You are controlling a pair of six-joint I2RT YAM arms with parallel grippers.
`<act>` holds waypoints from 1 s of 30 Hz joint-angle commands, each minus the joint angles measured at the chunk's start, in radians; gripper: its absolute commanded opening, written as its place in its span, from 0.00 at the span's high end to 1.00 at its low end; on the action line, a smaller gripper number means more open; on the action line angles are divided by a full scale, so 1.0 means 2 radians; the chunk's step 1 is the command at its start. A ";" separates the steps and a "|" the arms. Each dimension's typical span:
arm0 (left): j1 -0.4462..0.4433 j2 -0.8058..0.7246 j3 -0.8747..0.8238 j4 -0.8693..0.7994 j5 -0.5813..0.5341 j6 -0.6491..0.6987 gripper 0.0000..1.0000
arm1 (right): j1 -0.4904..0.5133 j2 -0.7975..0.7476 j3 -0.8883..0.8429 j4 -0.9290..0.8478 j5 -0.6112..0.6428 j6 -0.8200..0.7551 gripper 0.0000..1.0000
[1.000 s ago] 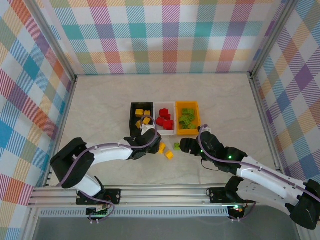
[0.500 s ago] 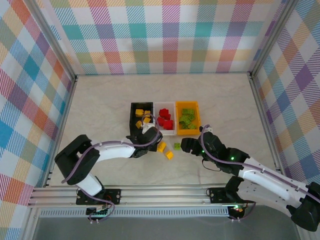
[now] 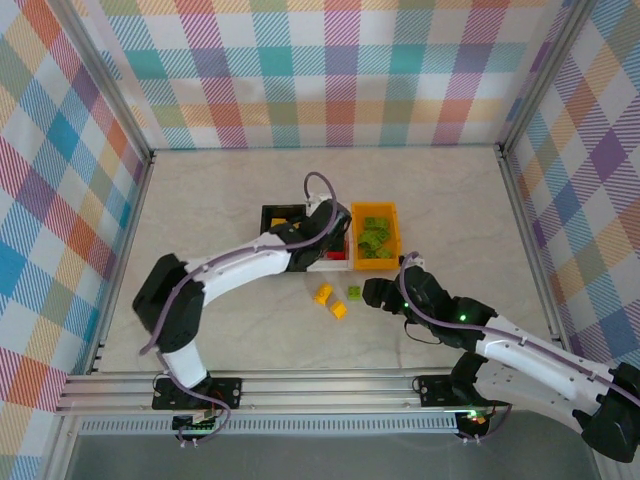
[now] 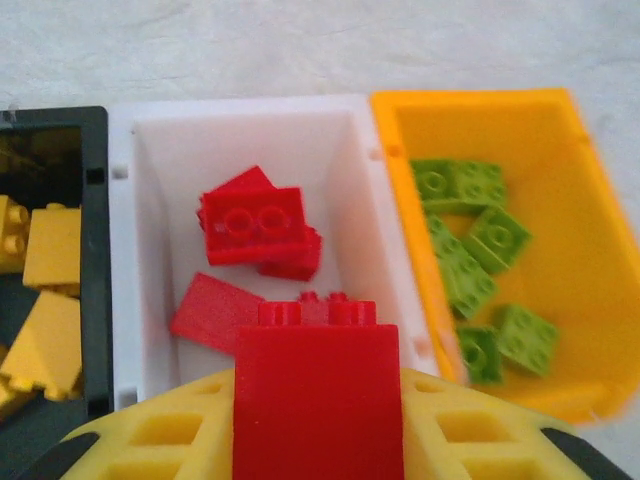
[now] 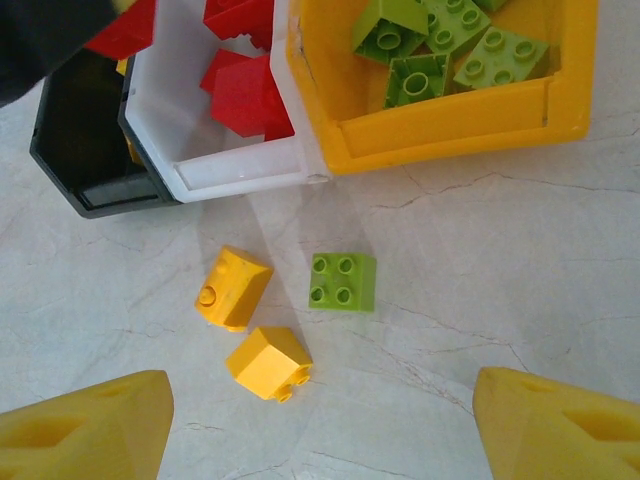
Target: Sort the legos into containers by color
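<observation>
Left claw [image 4: 318,435] grips a red brick [image 4: 318,375]; we should open only once centred above the white bin [image 4: 240,104] beneath it.

Bare table [image 3: 450,220] surrounds the loose green brick [image 3: 354,292], with two yellow bricks [image 3: 323,294] crowding one side.

**What lies where on the surface [image 3: 200,200]**

The left bin [image 4: 95,250], middle bin [image 4: 340,170] and right bin [image 4: 580,200] stand side by side, walls touching, in a row about midway between the far and near edges. Each has bricks inside. Three loose bricks [image 5: 238,288] lie on the surface on the near-edge side of the row. Two sit close together before the middle bin. The third loose brick [image 5: 343,282] lies to their right, before the seam between the middle and right bins. The left end effector [image 4: 318,440] hangs over the middle bin with a held brick [image 4: 318,370] between its fingers. The right end effector [image 5: 320,430] hovers to the right of the loose bricks.
</observation>
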 commanded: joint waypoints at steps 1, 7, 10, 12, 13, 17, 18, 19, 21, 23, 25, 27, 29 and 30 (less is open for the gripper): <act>0.015 0.032 0.038 -0.049 0.006 0.014 0.61 | 0.001 0.016 -0.004 0.001 -0.001 -0.007 0.21; 0.018 0.031 0.105 -0.084 0.026 0.017 0.22 | 0.001 0.095 0.001 0.038 -0.005 0.004 0.21; 0.011 -0.029 0.097 -0.076 0.043 0.018 0.11 | 0.001 0.144 0.014 0.067 -0.004 0.006 0.21; 0.000 -0.077 0.076 -0.071 0.051 0.020 0.07 | 0.001 0.183 0.030 0.081 -0.005 0.004 0.22; -0.005 -0.097 0.062 -0.070 0.055 0.020 0.06 | 0.001 0.200 0.038 0.085 -0.005 0.003 0.22; -0.031 -0.193 -0.041 -0.056 0.053 0.002 0.03 | 0.001 0.268 0.073 0.092 0.001 0.002 0.24; -0.035 -0.218 -0.070 -0.050 0.050 -0.006 0.01 | 0.001 0.283 0.081 0.091 0.004 0.002 0.25; -0.037 -0.239 -0.100 -0.048 0.048 -0.014 0.00 | 0.001 0.295 0.088 0.091 0.005 0.003 0.26; -0.038 -0.282 -0.156 -0.052 0.036 -0.035 0.00 | 0.001 0.321 0.102 0.084 0.007 0.004 0.27; -0.038 -0.321 -0.200 -0.059 0.028 -0.048 0.00 | 0.001 0.346 0.115 0.071 0.010 0.007 0.29; -0.038 -0.351 -0.233 -0.071 0.017 -0.063 0.00 | 0.001 0.367 0.123 0.064 0.007 0.010 0.32; -0.038 -0.380 -0.261 -0.085 0.008 -0.076 0.00 | 0.001 0.386 0.131 0.059 0.008 0.012 0.36; -0.038 -0.406 -0.283 -0.094 -0.002 -0.086 0.00 | 0.001 0.398 0.138 0.053 0.011 0.015 0.41; -0.039 -0.417 -0.295 -0.096 -0.006 -0.089 0.00 | 0.000 0.403 0.142 0.051 0.012 0.015 0.45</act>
